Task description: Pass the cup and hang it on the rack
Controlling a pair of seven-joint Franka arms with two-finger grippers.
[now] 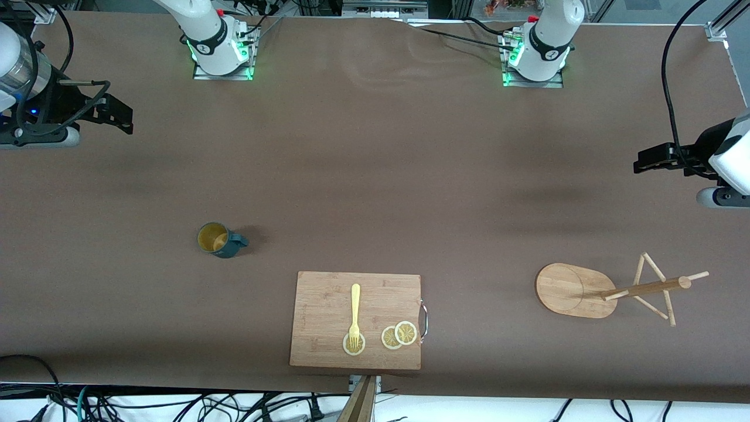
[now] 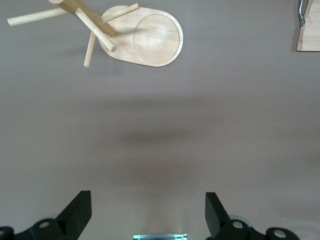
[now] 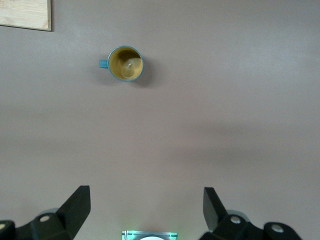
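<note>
Right gripper [image 1: 120, 114]: fingers spread wide, pinching nothing, hanging over bare table [image 1: 375, 176] at the right arm's end, in the upper part of the front view at its edge. Waiting, by the look of it. Left gripper [image 1: 644, 161]: likewise spread and empty, waiting over the left arm's end of the table, mid-height at the frame's edge.

Nothing of the task done yet, judging by how things lie. Cup [image 1: 217, 239] standing upright on the table in the middle band of the front view, toward the right arm's end, handle pointing toward the left arm's end, untouched; seen from above in the right wrist view [image 3: 125, 63], well apart from those fingers. Rack [image 1: 574, 290] standing low in the frame toward the left arm's end, every peg bare. Left to do: grasp, hand over, hang.

Counted: one cup, one rack, two grippers. Also one cutting board [image 1: 328, 305] low in the frame's centre, carrying one yellow fork [image 1: 355, 313] and three lemon slices [image 1: 405, 332], the fork's tines resting on one.
</note>
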